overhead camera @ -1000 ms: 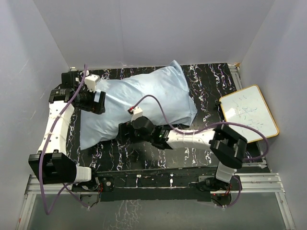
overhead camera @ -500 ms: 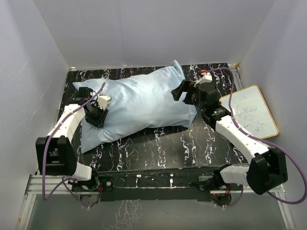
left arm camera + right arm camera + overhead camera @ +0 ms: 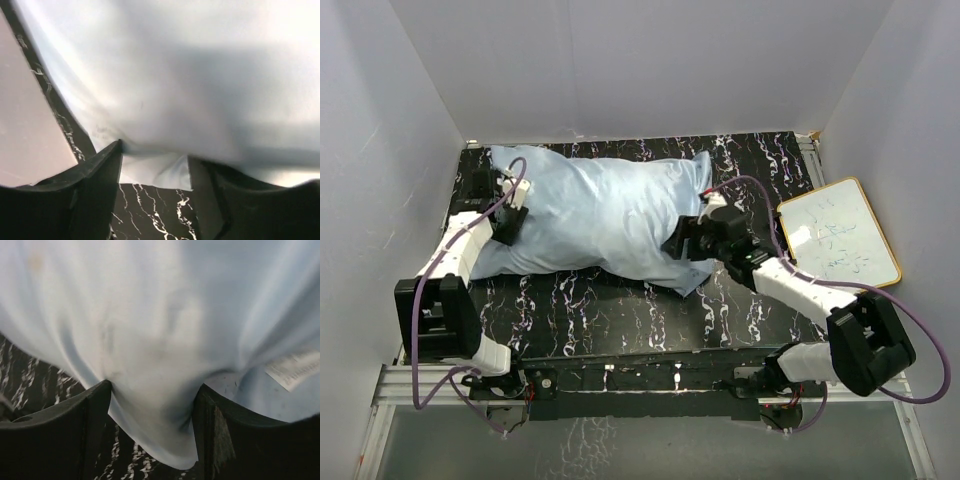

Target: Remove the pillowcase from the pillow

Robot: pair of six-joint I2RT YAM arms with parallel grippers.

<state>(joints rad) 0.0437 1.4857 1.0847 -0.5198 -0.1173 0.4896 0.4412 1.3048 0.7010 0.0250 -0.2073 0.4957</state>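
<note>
One pale light-blue fabric pillowcase (image 3: 600, 210), stuffed plump, sprawls across the black white-veined marble-pattern bench (image 3: 620, 310). It covers the far half of the bench. The left gripper (image 3: 155, 156) is clenched partway on a bunched fold at the case's left end, with cloth pressing against both fingers. The right gripper (image 3: 152, 390) is a touch wider, and it too is grasping a hanging bulge of blue fabric at the right end. That makes two grippers and one case. The long axis runs left to right, slanting from the far-left corner down to a tapered near-right tip. One wood-framed whiteboard (image 3: 840, 235) lies off to the right.
</note>
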